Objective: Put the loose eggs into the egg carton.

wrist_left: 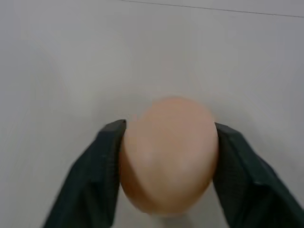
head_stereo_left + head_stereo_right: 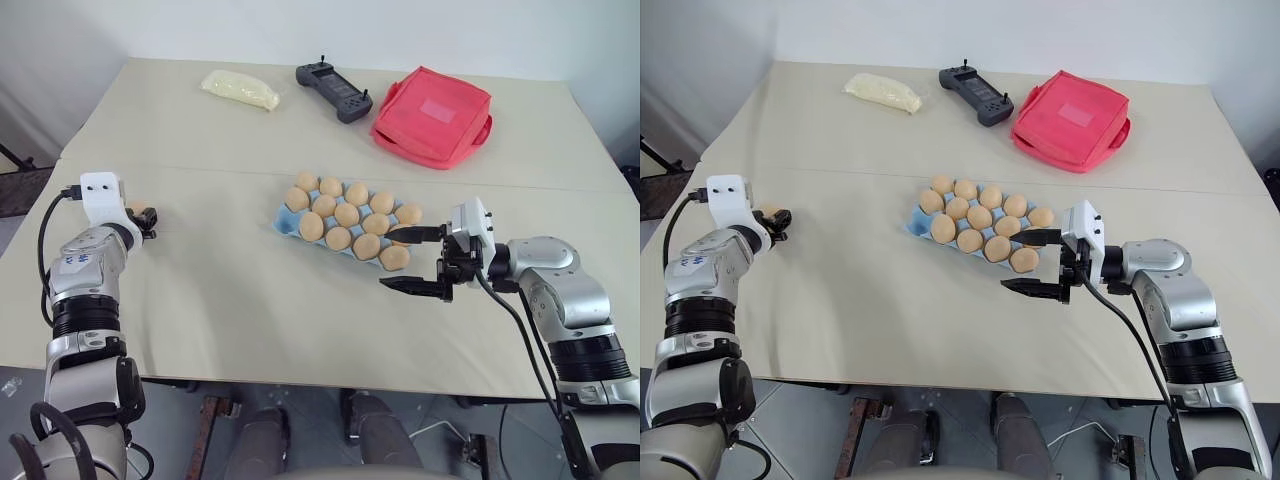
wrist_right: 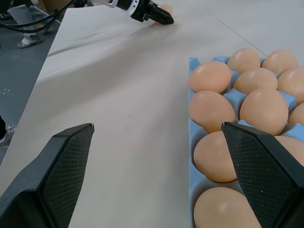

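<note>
centre: light blue moulded egg carton [image 2: 287, 222], pale orange-tan eggs [image 2: 346, 214] in its cups
left: one pale orange-tan loose egg [image 1: 168, 154] on the beige table [image 2: 220, 300]
far: pale yellow oblong packet [image 2: 240, 89], black handheld controller [image 2: 334, 91], red square bag [image 2: 432, 116], left to right

We see little of the pale orange-tan egg [image 2: 136, 207] gripped by the left gripper [image 2: 148, 222] on the beige table [image 2: 220, 300]: in the head views the white wrist housing [image 2: 103, 197] covers most of it, well to the left of the light blue moulded egg carton [image 2: 284, 224]. In the left wrist view that egg [image 1: 167, 154] hides the inner faces of the black fingers [image 1: 90, 175], and its underside is blurred. In the right wrist view the carton [image 3: 194, 190] is cut off at the picture's edge, and one right finger [image 3: 259, 171] covers part of the eggs behind it.
</note>
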Robot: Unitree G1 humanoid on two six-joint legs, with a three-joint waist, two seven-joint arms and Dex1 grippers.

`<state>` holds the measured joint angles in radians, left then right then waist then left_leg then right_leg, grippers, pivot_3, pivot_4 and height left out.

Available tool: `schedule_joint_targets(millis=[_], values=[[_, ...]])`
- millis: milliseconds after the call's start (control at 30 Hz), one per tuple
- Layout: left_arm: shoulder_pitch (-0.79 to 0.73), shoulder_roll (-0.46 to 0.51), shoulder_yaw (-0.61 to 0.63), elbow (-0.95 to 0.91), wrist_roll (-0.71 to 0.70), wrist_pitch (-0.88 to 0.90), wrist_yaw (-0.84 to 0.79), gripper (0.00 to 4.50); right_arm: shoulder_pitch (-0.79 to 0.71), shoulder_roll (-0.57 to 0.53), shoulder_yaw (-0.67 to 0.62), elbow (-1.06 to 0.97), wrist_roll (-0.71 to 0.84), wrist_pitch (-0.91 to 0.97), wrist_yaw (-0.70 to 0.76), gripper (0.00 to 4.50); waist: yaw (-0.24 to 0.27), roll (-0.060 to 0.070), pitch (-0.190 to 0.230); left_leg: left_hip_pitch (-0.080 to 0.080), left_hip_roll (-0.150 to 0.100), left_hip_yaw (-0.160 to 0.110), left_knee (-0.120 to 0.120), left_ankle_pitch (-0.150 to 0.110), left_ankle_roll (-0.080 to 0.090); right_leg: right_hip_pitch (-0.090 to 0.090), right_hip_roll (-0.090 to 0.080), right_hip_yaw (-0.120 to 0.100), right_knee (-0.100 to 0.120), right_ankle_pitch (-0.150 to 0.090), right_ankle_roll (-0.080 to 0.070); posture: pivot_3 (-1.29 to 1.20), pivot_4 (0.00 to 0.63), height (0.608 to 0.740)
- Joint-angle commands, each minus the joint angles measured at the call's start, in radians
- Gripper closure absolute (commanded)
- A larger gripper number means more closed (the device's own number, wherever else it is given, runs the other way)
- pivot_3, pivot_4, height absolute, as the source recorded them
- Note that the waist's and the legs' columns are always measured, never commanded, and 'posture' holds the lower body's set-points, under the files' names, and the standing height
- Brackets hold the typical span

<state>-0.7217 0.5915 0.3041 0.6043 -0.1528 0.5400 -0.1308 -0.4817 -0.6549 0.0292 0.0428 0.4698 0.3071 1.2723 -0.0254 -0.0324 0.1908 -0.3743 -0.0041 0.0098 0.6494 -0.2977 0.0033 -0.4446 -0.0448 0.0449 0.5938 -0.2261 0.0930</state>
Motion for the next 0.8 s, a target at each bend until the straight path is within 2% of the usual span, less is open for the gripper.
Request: schedule_joint_targets(millis=[33, 233, 400, 533, 800], values=[[0.004, 0.019, -0.010, -0.118, -0.012, -0.034, -0.059, 2.68, 0.006, -0.015, -0.028, -0.026, 0.010, -0.011, 0.004, 0.00, 0.000, 0.000, 0.000, 0.000, 0.000, 0.000, 0.000, 0.000, 0.000, 0.000, 0.000, 0.000, 0.000, 0.000, 0.000, 0.00, 0.150, 0.740], [0.081, -0.022, -0.068, -0.406, -0.101, -0.023, -0.247, 2.68, 0.015, -0.017, -0.040, -0.029, 0.013, -0.022, 0.003, 0.00, 0.000, 0.000, 0.000, -0.001, 0.000, -0.001, 0.000, 0.000, -0.001, 0.000, -0.002, 0.003, -0.001, 0.000, 0.000, 0.00, 0.150, 0.740], [0.125, -0.063, -0.141, -0.554, -0.176, 0.043, -0.371, 2.68, 0.022, -0.013, -0.042, -0.034, 0.011, -0.024, -0.008, 0.00, 0.000, 0.000, 0.000, -0.001, 0.000, 0.000, 0.000, 0.000, -0.001, 0.000, -0.002, 0.004, -0.001, 0.000, 0.000, 0.00, 0.150, 0.740], [0.130, -0.094, -0.203, -0.577, -0.181, 0.056, -0.424, 2.68, 0.029, -0.009, -0.046, -0.040, 0.012, -0.030, -0.020, 0.00, -0.002, 0.000, 0.000, 0.000, 0.000, 0.000, 0.001, 0.000, 0.000, 0.000, -0.001, 0.004, 0.000, 0.000, 0.000, 0.00, 0.150, 0.740], [0.079, -0.147, -0.258, -0.507, -0.162, 0.036, -0.469, 2.68, 0.071, -0.014, -0.059, -0.078, 0.019, -0.030, -0.046, 0.00, 0.000, 0.000, 0.000, 0.001, 0.000, 0.003, 0.005, 0.000, 0.000, 0.000, 0.001, 0.002, 0.002, 0.000, 0.000, 0.00, 0.150, 0.740]])
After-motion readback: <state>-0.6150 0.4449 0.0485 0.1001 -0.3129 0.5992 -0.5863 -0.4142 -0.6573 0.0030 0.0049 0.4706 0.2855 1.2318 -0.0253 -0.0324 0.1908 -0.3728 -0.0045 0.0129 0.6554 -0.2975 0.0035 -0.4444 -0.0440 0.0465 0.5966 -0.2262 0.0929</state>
